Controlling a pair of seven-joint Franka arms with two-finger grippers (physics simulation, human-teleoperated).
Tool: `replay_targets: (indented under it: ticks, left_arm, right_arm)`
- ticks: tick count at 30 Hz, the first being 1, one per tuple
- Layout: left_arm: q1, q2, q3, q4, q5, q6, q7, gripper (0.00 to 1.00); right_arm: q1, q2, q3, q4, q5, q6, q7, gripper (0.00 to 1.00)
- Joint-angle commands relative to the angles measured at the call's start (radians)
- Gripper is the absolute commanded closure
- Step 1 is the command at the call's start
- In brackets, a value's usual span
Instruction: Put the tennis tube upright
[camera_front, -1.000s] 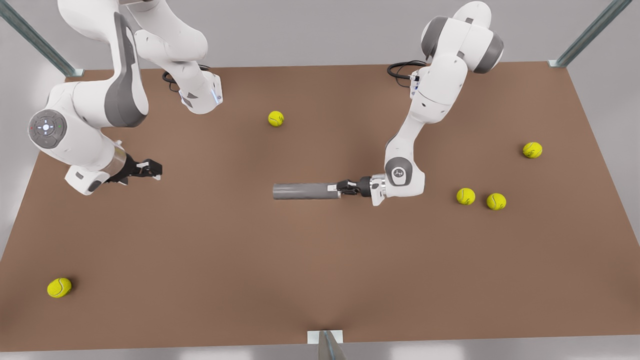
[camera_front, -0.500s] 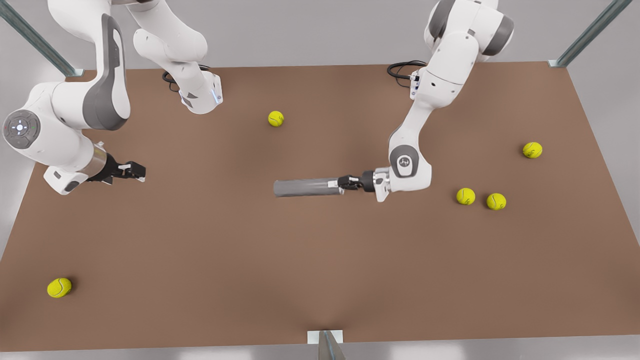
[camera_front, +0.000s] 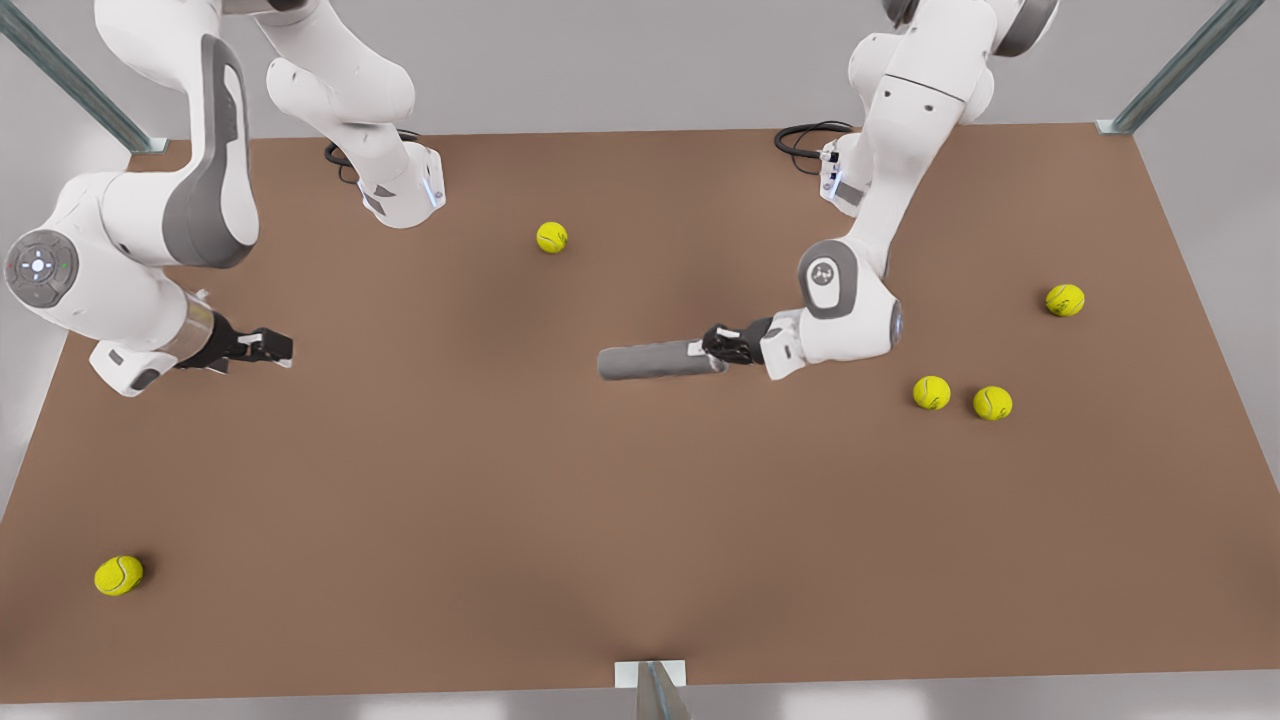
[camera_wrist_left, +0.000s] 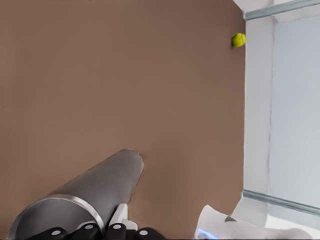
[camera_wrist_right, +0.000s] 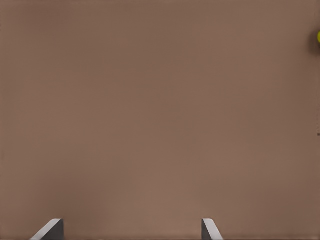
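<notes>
The tennis tube (camera_front: 655, 361) is a slim grey cylinder lying nearly level over the middle of the brown table (camera_front: 500, 500). My left gripper (camera_front: 718, 349) is shut on the tube's end toward the front view's right. In the left wrist view the tennis tube (camera_wrist_left: 95, 192) runs away from the left gripper (camera_wrist_left: 107, 229), whose fingers clamp the silvery rim. The tube's far end is close to the table. My right gripper (camera_front: 272, 346) waits open near the table's edge on the front view's left. Its two fingertips stand wide apart in the right wrist view (camera_wrist_right: 130, 230), over bare table.
Yellow tennis balls lie scattered: one at the back (camera_front: 551, 237), a pair (camera_front: 931, 392) (camera_front: 992, 403) and one more (camera_front: 1065, 300) on the front view's right, and one at the front left corner (camera_front: 118, 575). Metal frame posts (camera_front: 1180, 65) stand at the corners.
My left gripper has carried the tube toward the front view's right, and the tube now looks shorter and slightly tilted. The right arm drew back toward the front view's left, then stopped.
</notes>
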Motion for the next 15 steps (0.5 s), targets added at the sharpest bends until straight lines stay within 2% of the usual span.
replay_targets:
  ticks: [1, 8, 12, 15]
  left_arm:
    - [-0.002, -0.027, 0.021, 0.003, 0.295, -0.012, -0.25, 0.79]
    - [-0.011, -0.102, 0.023, 0.007, 0.665, -0.043, -0.364, 0.79]
    - [-0.017, -0.114, 0.021, 0.013, 0.987, -0.047, -0.407, 0.79]
    - [-0.017, -0.12, 0.021, 0.013, 1.021, -0.061, -0.411, 0.79]
  right_arm:
    - [0.005, 0.0, 0.001, 0.0, 0.002, 0.001, -0.006, 0.0]
    - [-0.024, -0.006, 0.001, -0.006, 0.002, -0.009, -0.009, 0.0]
    - [-0.022, -0.003, 0.001, -0.008, 0.002, -0.005, -0.009, 0.0]
    - [-0.022, -0.002, 0.001, -0.008, 0.002, -0.005, -0.007, 0.0]
